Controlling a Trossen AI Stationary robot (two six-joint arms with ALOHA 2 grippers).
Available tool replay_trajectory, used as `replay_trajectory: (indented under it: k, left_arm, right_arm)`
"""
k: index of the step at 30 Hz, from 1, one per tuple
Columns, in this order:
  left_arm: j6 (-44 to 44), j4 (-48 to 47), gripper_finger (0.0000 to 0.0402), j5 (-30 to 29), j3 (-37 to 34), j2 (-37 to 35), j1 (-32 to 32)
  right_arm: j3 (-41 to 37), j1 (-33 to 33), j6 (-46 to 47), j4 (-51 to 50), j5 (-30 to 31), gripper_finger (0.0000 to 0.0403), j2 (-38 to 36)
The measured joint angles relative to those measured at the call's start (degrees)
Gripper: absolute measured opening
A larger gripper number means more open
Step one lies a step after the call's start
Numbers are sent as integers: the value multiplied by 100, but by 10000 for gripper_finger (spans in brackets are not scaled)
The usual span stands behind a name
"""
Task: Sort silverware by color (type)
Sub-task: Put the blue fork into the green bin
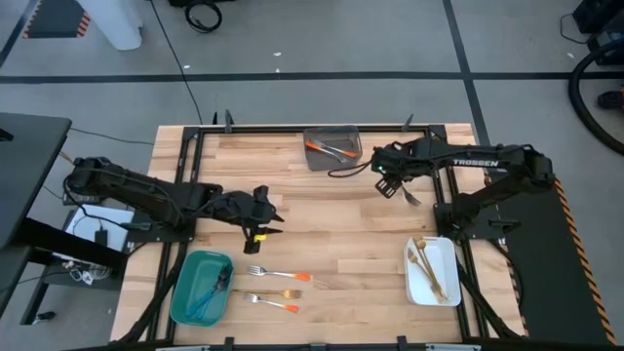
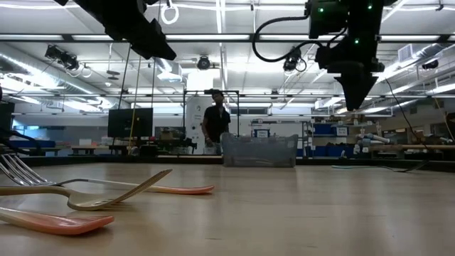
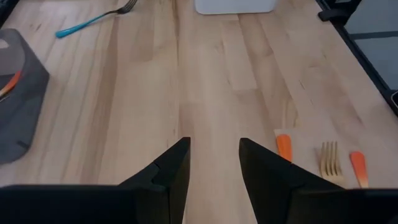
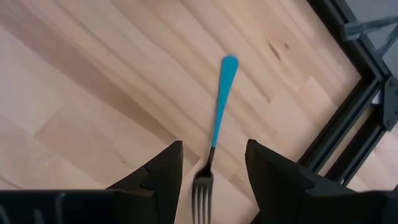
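A blue-handled fork (image 4: 216,118) with a silver head lies flat on the wood near the table's right side (image 1: 410,197). My right gripper (image 4: 214,144) (image 1: 392,183) hovers open above it, a finger on either side of its neck, touching nothing. My left gripper (image 3: 214,142) (image 1: 258,216) is open over bare wood left of centre. Two orange-handled pieces (image 1: 292,278) (image 1: 289,307) and a gold fork (image 3: 329,160) lie near the front edge.
A grey bin (image 1: 332,148) at the far edge holds orange-handled pieces. A teal bin (image 1: 185,292) at the front left holds blue ones. A white bin (image 1: 444,249) at the front right holds gold ones. A person (image 2: 215,121) stands far behind the table.
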Motion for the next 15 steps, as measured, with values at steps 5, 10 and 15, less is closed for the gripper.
replay_trajectory:
  k: [5, 10, 15]
  left_arm:
    - [-5, -17, 146, 2, 0, 0, -39]
    - [-11, 3, 146, -4, 0, 0, -37]
    - [-40, 23, 146, -2, 0, 0, -39]
  right_arm:
    - [0, -318, -438, 274, -34, 180, 0]
    - [-261, -615, -791, 797, -157, 180, 2]
    - [-803, -906, -1018, 1398, -420, 180, 2]
